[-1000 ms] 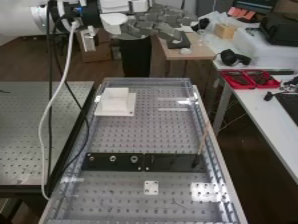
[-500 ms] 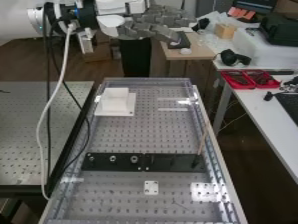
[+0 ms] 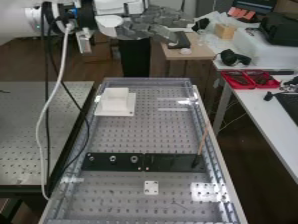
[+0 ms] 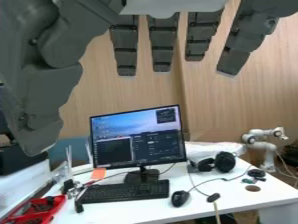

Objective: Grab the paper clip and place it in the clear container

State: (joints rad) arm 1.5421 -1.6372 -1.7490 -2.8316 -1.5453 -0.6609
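The hand [image 3: 151,24] is high up at the top of the high view, beyond the bench's far end, its fingers straight and pointing right. In the wrist view the hand [image 4: 163,42] has its fingers extended and apart, the thumb off to one side, with nothing held. A clear shape with bright edges [image 3: 174,109], possibly the clear container, lies on the far right part of the perforated bench. A thin curved mark [image 3: 178,204] near the bench's close end may be the paper clip; I cannot tell for certain.
A white block on a plate [image 3: 115,102] stands far left on the bench. Black strips [image 3: 113,161] with round fittings cross its middle, a thin brown stick [image 3: 202,142] rising at their right end. A small white plate [image 3: 151,187] lies nearer. Red trays [image 3: 243,80] sit on the side table.
The hand and wrist have shifted slightly left in the high view, and the cables hanging from the arm have moved with them. Things on the bench look unmoved.
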